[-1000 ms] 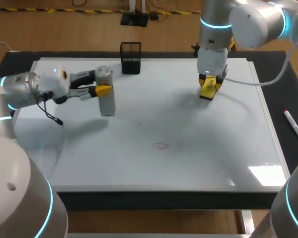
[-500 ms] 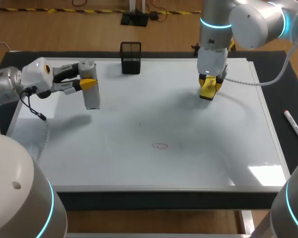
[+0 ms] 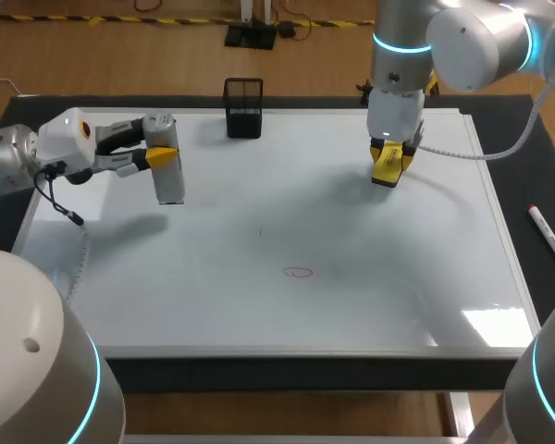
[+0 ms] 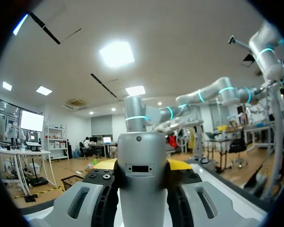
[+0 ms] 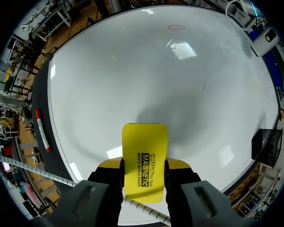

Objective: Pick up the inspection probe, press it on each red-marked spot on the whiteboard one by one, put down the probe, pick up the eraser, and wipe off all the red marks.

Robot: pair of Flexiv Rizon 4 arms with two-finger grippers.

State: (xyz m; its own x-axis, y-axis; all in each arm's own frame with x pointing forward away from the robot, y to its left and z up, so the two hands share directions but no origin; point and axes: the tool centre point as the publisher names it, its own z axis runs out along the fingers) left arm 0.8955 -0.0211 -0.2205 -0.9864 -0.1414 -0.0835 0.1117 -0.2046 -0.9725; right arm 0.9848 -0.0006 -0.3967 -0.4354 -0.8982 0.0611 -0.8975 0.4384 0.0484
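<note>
The grey cylindrical inspection probe [image 3: 168,176] stands upright over the back left of the whiteboard [image 3: 351,305], its shadow apart from it. My left gripper [image 3: 160,141] is shut on its upper part. In the left wrist view the probe [image 4: 143,175] fills the space between the yellow fingertips of my left gripper [image 4: 142,165]. My right gripper [image 3: 388,165] hangs over the back right of the board, shut on the yellow eraser [image 3: 387,170]; in the right wrist view that eraser [image 5: 144,156] points down at the board. One small red oval mark [image 3: 299,272] lies near the board's middle front, far ahead of the right gripper [image 5: 144,166].
A black mesh holder [image 3: 243,107] stands at the board's back edge, between the two grippers. A red marker [image 3: 548,237] lies on the dark mat right of the board. A faint dark speck [image 3: 259,231] shows near the board's centre.
My left arm carried the probe leftward and toward the back of the board, then held still. The right arm and eraser have not moved.
</note>
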